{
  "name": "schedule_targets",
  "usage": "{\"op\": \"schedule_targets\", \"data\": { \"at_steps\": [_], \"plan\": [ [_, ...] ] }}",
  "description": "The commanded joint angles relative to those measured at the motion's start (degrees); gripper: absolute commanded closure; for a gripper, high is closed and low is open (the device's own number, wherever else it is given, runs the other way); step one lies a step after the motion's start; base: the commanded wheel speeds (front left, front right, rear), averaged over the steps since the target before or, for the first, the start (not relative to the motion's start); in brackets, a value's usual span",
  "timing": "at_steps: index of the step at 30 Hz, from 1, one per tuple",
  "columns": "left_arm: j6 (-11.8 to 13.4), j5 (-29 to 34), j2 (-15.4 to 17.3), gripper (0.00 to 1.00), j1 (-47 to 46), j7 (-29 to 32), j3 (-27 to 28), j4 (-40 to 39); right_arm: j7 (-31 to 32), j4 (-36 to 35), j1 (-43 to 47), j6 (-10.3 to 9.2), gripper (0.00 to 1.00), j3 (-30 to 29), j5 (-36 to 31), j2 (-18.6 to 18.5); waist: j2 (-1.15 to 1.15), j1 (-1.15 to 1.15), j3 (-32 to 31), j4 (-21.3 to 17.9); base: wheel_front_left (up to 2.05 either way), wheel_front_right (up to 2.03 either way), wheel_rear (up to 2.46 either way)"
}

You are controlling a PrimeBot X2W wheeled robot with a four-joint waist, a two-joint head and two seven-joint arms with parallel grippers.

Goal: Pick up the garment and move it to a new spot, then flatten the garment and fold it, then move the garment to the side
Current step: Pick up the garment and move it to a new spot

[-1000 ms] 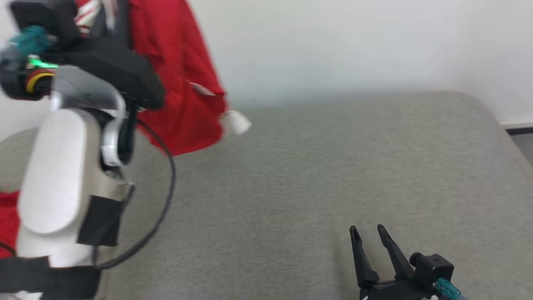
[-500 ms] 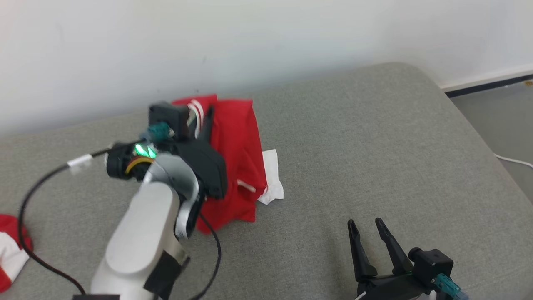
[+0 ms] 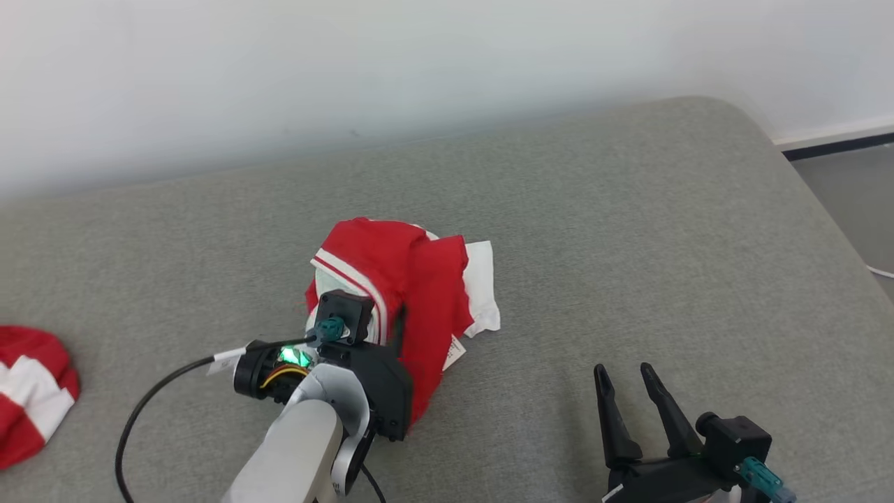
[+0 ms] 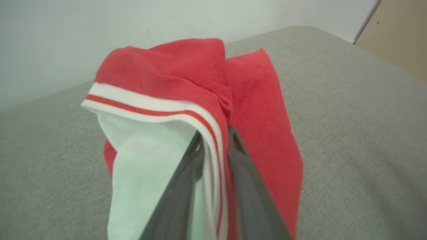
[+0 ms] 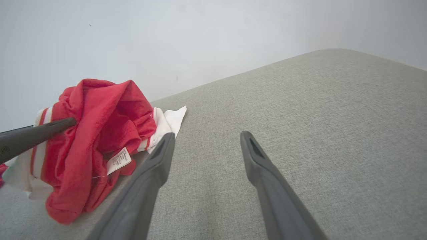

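- One crumpled red fabric garment [image 3: 419,279] with white lining and a white band striped in thin red sits in a raised heap on the broad grey woven upholstered surface [image 3: 628,230]. It is left of the surface's middle in the head view and well short of the far edge.
- One white flap of the garment lies flat on the surface at the heap's right side, and one small white printed care label [image 5: 119,160] hangs from its near side.
- The left gripper [image 4: 216,138] reaches into the heap from the near side. In the left wrist view its two dark fingers stand narrowly apart, with the striped band running down between them.
- I cannot tell whether those two fingers press the cloth or merely flank it.
- One finger of the left gripper also shows in the right wrist view, pushed against the striped edge at the heap's left.
- The right gripper [image 3: 621,370] is at the lower right of the head view, well apart from the garment. Its two fingers are spread wide and hold nothing, with bare grey surface beyond them.
- One black cable [image 3: 160,398] loops from the left wrist down to the bottom edge, and one green light [image 3: 293,358] glows on that wrist.
- One second red-and-white cloth bundle [image 3: 31,391] lies at the far left edge of the head view, well apart from the garment.
- One pale wall [image 3: 447,70] rises behind the surface, with one dark skirting strip [image 3: 834,145] at its foot on the right.
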Motion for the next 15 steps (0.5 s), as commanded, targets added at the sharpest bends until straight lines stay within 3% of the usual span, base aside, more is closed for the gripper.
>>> {"op": "schedule_targets", "data": {
  "at_steps": [1,7,15],
  "plan": [
    [0.4,-1.0,-0.1,0.0,1.4,-1.4,-0.2,0.0,-0.3,0.2,0.3,-0.12,0.0,0.0,-0.4,0.1,0.0,0.0,-0.8,1.9,0.0,0.0,0.0],
    [1.7,-2.4,-0.1,0.0,4.6,-9.0,-0.2,-3.4,-0.3,0.5,1.5,-0.12,0.0,-1.1,-1.0,0.1,0.0,0.0,-2.7,4.0,0.0,0.0,0.0],
    [4.7,-1.4,2.6,0.0,11.8,-17.2,2.2,-10.8,-0.3,-0.4,3.7,-0.12,0.0,-2.8,-1.4,0.0,0.0,0.0,-4.7,6.3,0.0,0.0,0.0]
  ]
}}
